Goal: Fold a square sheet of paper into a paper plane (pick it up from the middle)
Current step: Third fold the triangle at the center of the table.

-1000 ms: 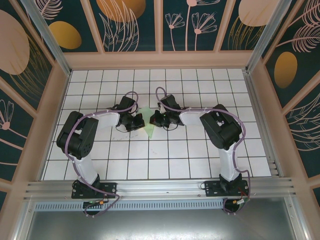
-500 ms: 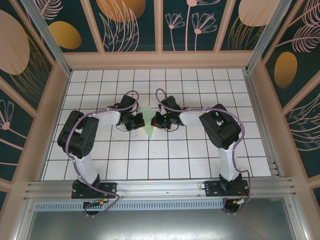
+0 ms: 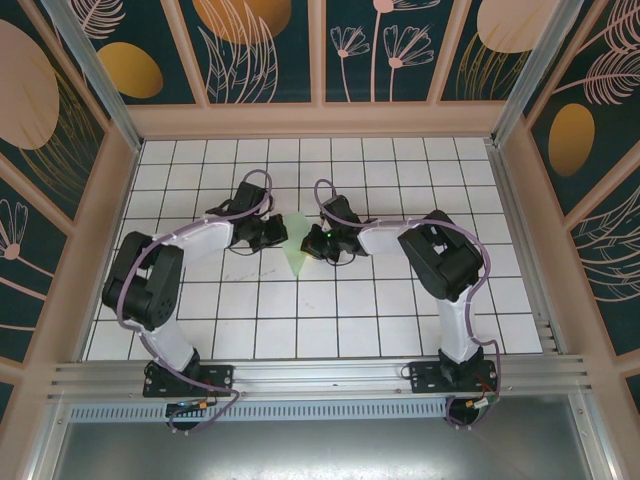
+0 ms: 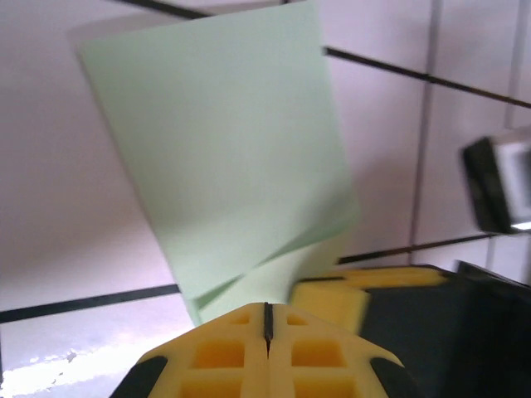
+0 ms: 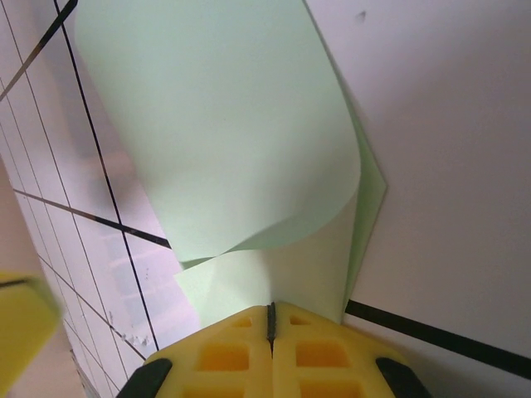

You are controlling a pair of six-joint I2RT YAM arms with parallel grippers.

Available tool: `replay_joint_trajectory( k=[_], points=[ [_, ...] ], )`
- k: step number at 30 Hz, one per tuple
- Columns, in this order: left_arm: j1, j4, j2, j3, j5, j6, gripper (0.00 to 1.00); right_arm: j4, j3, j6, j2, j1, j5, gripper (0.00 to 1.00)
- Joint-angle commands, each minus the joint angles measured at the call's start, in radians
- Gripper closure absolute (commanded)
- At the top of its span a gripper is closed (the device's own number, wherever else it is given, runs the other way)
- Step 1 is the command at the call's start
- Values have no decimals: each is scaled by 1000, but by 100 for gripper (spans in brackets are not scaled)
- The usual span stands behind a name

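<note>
left arm shifts, and the half-folded paper sheet [image 3: 294, 252] stays pinched from the right side only

the left gripper [image 3: 272, 234], at the left edge of the paper sheet, has moved a little to the sheet's far side in the last second, jaws together but empty, raised above it. the sheet lies on the table between both grippers, top layer curling. the right gripper [image 3: 316, 241], at its right edge, hardly moves, jaws clamped on it. i judge that a fold is being drawn over and the plane is not yet finished.

White grid-tiled table [image 3: 330, 330], teal floral walls [image 3: 270, 50].
</note>
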Motion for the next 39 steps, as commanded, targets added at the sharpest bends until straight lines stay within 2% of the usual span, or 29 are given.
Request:
replay_joint_trajectory(
  k=[1,10,19,29,39],
  points=[
    [-10,62,-38,-58,78,-37,100,-59,-34,46,9,21,29,100],
    [-52,146,-25,-169,136,-99,100,-42,-42,59,16,21,34,100],
    [-74,180,-7,-186,173,-114,100,-41,-50,61,18,21,34,100],
    [-97,177,53,-202,159,-134,100,-44,-48,58,32,19,23,100],
    [-105,166,25,-275,134,-157,100,-45,-53,52,35,15,25,100]
  ],
)
